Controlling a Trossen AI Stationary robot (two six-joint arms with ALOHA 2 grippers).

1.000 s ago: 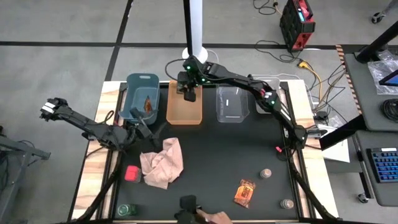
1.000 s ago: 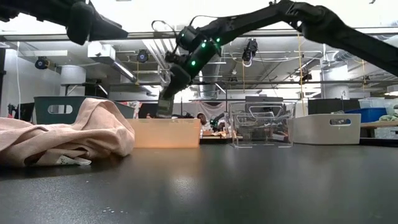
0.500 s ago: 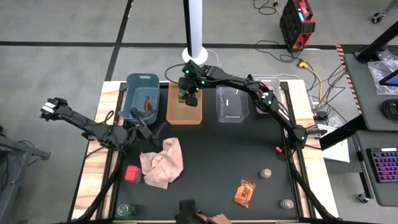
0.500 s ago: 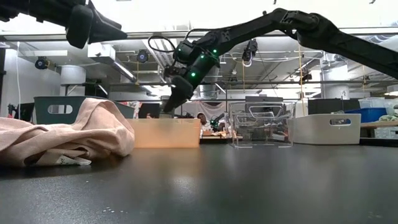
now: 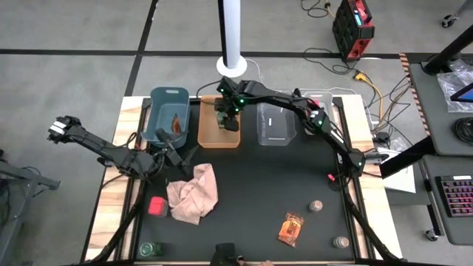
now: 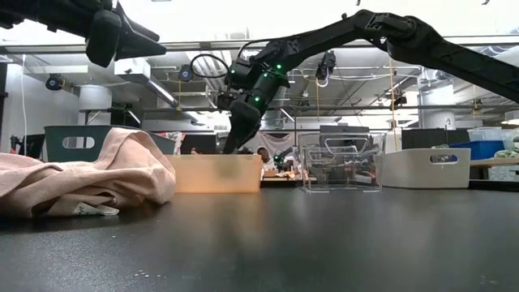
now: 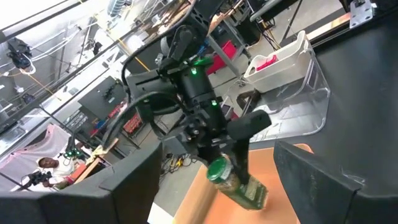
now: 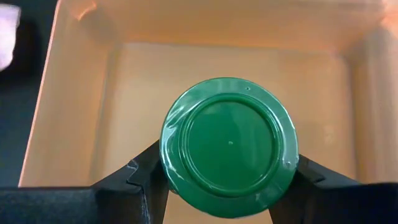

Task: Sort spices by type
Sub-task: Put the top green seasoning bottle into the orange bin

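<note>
The right gripper point(image 8: 227, 186) holds a green-capped jar point(image 8: 227, 144) over the orange bin point(image 5: 209, 131), fingers clamped on it. The left gripper point(image 5: 171, 153) waits near the pink cloth point(image 5: 194, 193) (fingers apart).

Right claw point(image 5: 228, 120) with green-capped jar point(image 8: 229, 145) lower into orange bin point(image 5: 219, 137).

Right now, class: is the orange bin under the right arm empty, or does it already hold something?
Seemingly empty: in the right wrist view the orange bin shows a bare floor around the green-capped jar, gripped by the right hand; beneath the jar is hidden.
</note>
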